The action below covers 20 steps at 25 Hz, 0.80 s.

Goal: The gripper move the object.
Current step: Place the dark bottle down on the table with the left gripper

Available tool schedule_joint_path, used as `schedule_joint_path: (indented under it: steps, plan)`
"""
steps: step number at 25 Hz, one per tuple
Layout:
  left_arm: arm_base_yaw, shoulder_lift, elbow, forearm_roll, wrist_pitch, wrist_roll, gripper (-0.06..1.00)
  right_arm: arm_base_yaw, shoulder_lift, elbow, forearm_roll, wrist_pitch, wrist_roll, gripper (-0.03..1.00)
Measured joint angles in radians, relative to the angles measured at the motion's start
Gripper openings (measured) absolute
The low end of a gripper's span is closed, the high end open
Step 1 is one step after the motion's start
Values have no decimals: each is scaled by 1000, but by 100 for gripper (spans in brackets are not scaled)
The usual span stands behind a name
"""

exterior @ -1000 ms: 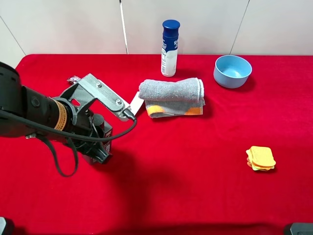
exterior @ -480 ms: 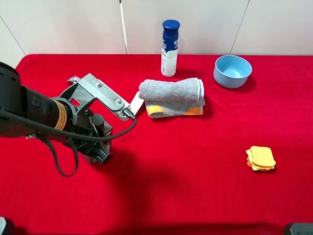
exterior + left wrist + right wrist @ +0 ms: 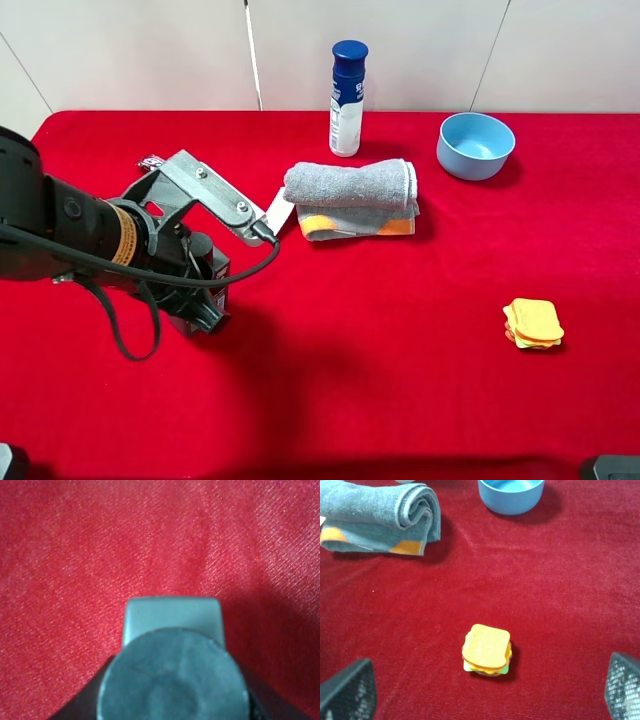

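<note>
My left gripper is down on the left side of the red table, on the dark grey pump bottle. The arm and its silver bracket hide most of the bottle. The left wrist view looks straight down on the grey pump head and its nozzle, with red cloth beyond. The jaws appear closed on the bottle's sides, and the fingers are barely visible. My right gripper is open and empty, raised well above the table, with its fingertips wide apart.
A white bottle with a blue cap stands at the back middle. A partly rolled grey towel with an orange band lies on the table. A blue bowl is at the back right. A toy sandwich lies at the right.
</note>
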Motion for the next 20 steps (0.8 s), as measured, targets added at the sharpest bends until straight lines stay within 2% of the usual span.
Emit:
schedule_joint_path:
  steps: [4, 9, 17, 20]
  plan:
    - [2, -1, 0, 4, 0, 0, 51, 0, 0, 0, 0, 0, 0, 69]
    - [2, -1, 0, 4, 0, -4, 67, 0, 0, 0, 0, 0, 0, 69]
    - [2, -1, 0, -17, 0, -5, 71, 0, 0, 0, 0, 0, 0, 69]
    - [2, -1, 0, -20, 0, -5, 79, 0, 0, 0, 0, 0, 0, 69]
